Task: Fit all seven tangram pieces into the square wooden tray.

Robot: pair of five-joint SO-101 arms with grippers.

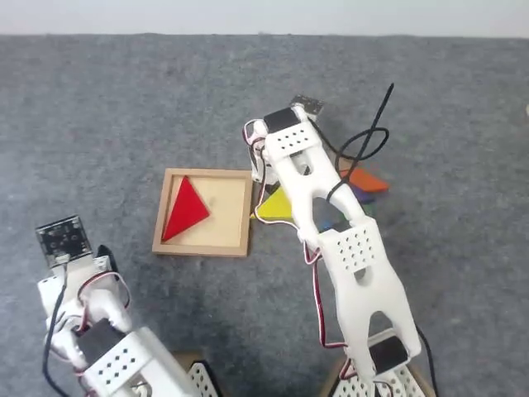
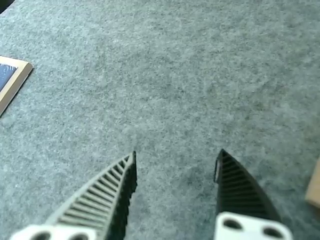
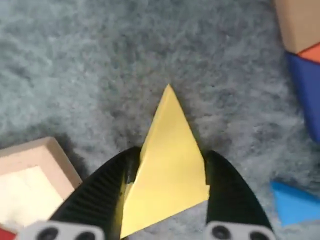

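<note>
The square wooden tray (image 1: 241, 215) lies mid-table with a red triangle (image 1: 186, 208) inside it. Just off the tray's right edge is a yellow triangle (image 1: 277, 205). My right gripper (image 3: 167, 170) is part open around the yellow triangle (image 3: 167, 165), one finger on each side, with the tray's corner (image 3: 35, 167) close by. Orange (image 1: 369, 179) and blue (image 1: 360, 196) pieces show beside the right arm, partly hidden under it. My left gripper (image 2: 175, 167) stands open over bare carpet at the near left, below the tray (image 2: 15, 80).
Grey carpet covers the table. More loose pieces, blue (image 3: 295, 202) and dark blue (image 3: 306, 85), lie close to the yellow triangle. The right arm (image 1: 331, 215) stretches across the pile of pieces. Wooden base boards (image 1: 194, 368) sit at the near edge.
</note>
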